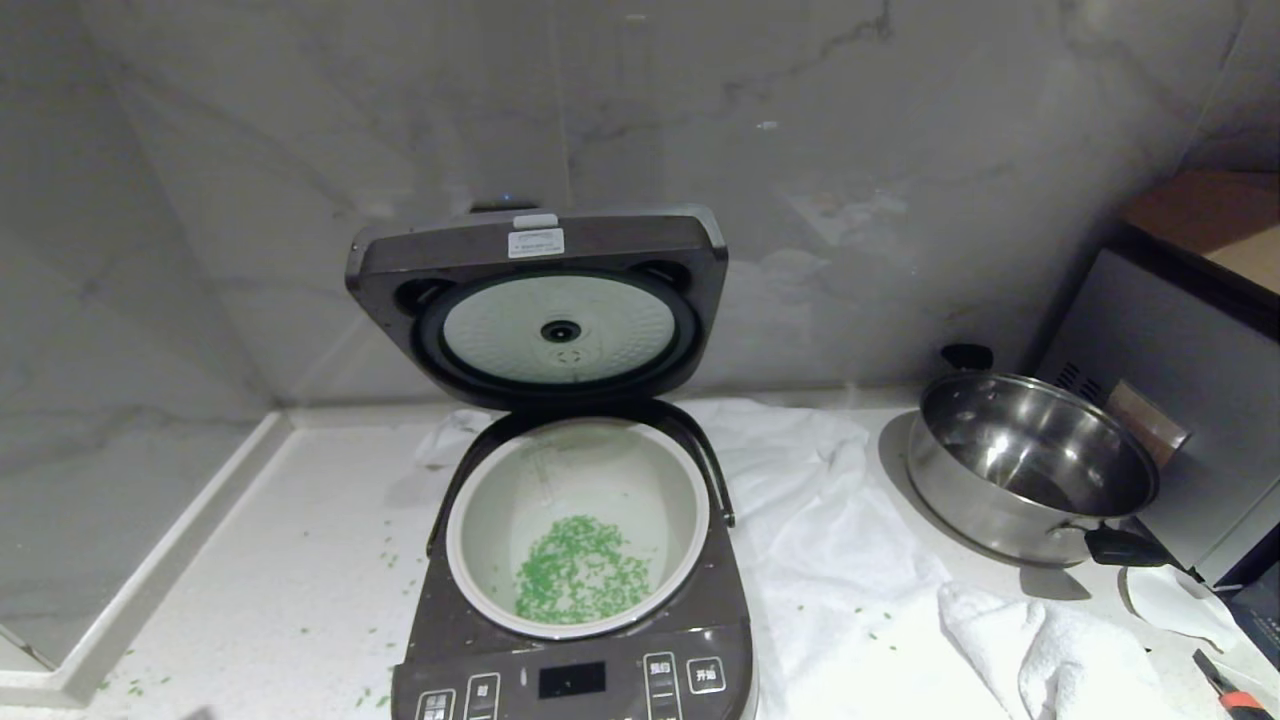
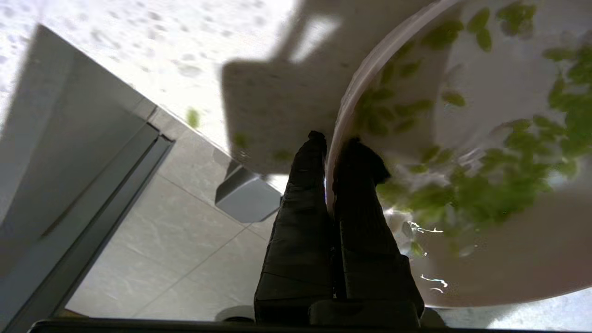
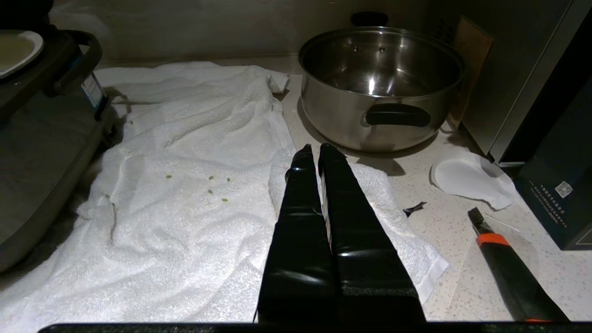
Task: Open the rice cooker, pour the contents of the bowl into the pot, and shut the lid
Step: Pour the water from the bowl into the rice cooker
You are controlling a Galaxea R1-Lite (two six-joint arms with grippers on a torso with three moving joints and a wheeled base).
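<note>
The rice cooker [image 1: 575, 600] sat on the counter [image 1: 280, 560], lid [image 1: 540, 300] raised behind the pot [image 1: 578, 525] — green bits [image 1: 580, 570] inside. A steel pan [image 1: 1030, 465] stood to its right — a towel [image 1: 830, 520] lay between them.

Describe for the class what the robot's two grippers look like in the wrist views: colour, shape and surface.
Both look alike. The left gripper and right gripper each have two long, glossy black fingers, broad at the base and tapering toward the tips. No cables or markings show on them.

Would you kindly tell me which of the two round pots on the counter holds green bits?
The off-white-lined pot inside the dark rice cooker; the shiny steel pan is empty.
</note>
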